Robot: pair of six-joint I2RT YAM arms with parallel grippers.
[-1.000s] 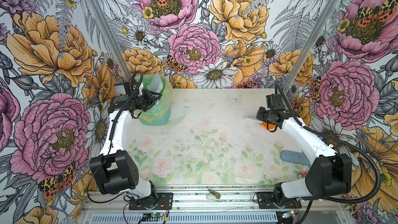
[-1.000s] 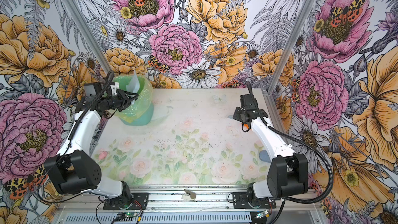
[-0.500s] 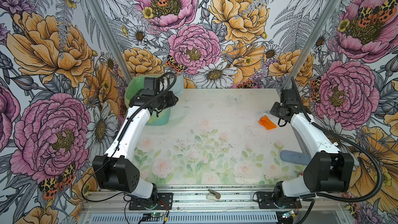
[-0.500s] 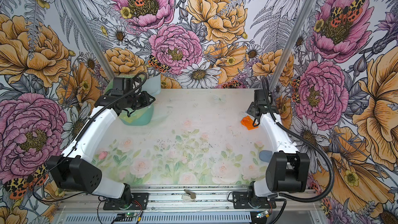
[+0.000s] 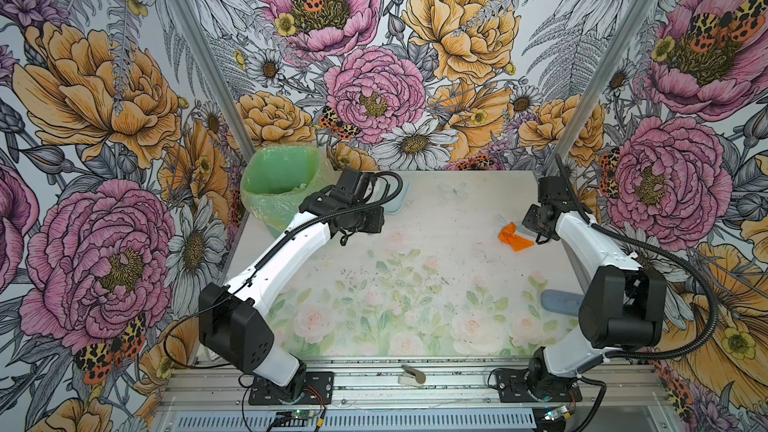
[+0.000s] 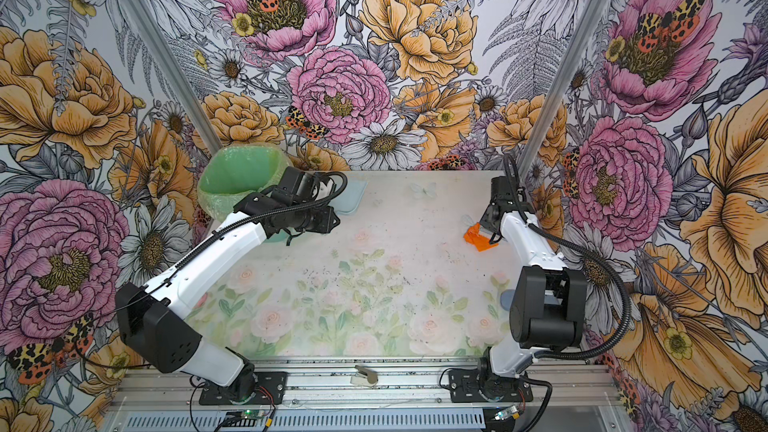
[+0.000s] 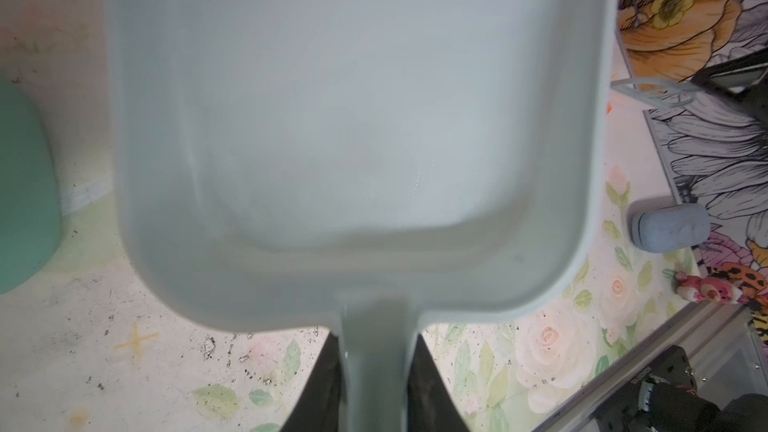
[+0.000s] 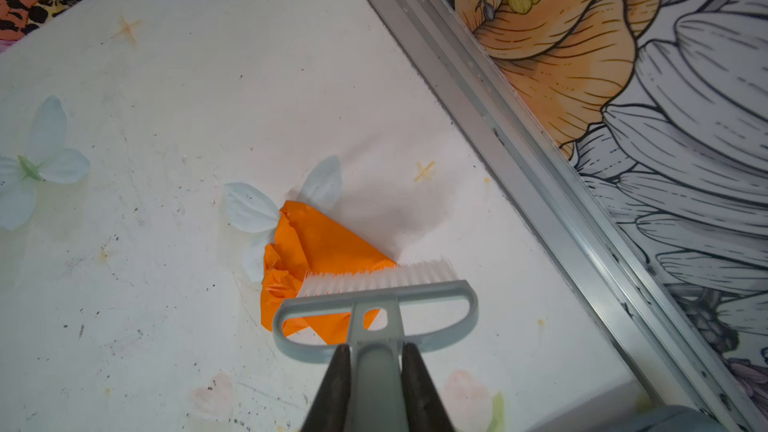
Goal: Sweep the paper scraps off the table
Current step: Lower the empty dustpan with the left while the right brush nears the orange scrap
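One crumpled orange paper scrap (image 8: 320, 238) left on rose-print counter (image 8: 166, 76); right hand (image 8: 376, 353) clamps grey-blue brush (image 8: 374, 297), left hand (image 7: 374, 351) holds bare grey-blue plastic dustpan (image 7: 353, 118)

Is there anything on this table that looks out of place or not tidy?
Yes. One crumpled orange paper scrap lies on the table near its right edge, at the bristles of the brush. Fine dark specks dirty the middle. The dustpan looks empty.

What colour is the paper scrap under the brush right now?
The scrap is bright orange, clearest in the right wrist view.
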